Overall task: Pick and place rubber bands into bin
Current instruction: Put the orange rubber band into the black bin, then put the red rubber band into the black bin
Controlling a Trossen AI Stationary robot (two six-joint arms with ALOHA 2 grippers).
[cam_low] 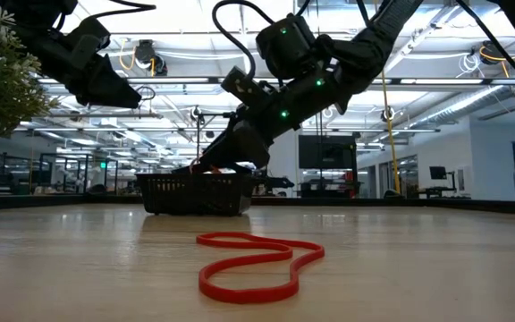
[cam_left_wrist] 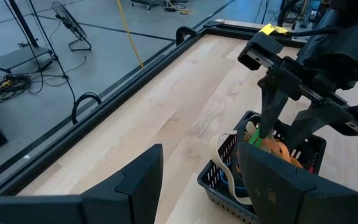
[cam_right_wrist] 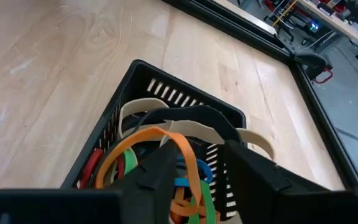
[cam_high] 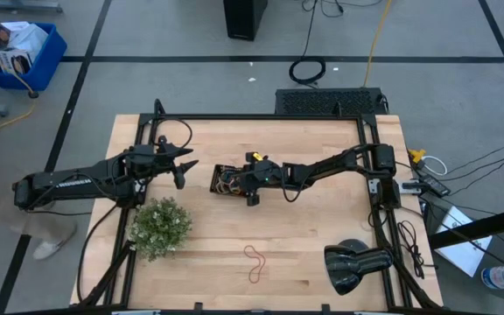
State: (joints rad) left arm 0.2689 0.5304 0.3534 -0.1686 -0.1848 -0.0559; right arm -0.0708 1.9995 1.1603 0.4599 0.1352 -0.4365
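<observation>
Black mesh bin [cam_high: 227, 180] sat near the table's centre, already holding a tangle of rubber bands [cam_right_wrist: 166, 163] in orange, green, blue, red and tan. One tan loop draped over the bin's wall. My right gripper [cam_high: 250, 181] hung over the bin's 3 o'clock end in the high view, fingers [cam_right_wrist: 157, 171] dipped among the bands with a narrow gap between them; an orange band looped across one finger (whether I actually pinched it, I could not tell). My left gripper [cam_high: 185, 168] hovered off the table at the bin's 9 o'clock, jaws spread and empty. A lone red rubber band [cam_low: 256, 263] lay flat on the wood at the bin's 6 o'clock, well apart from it. Green plant [cam_high: 159, 226] stood at the bin's 8 o'clock, below my left arm.
</observation>
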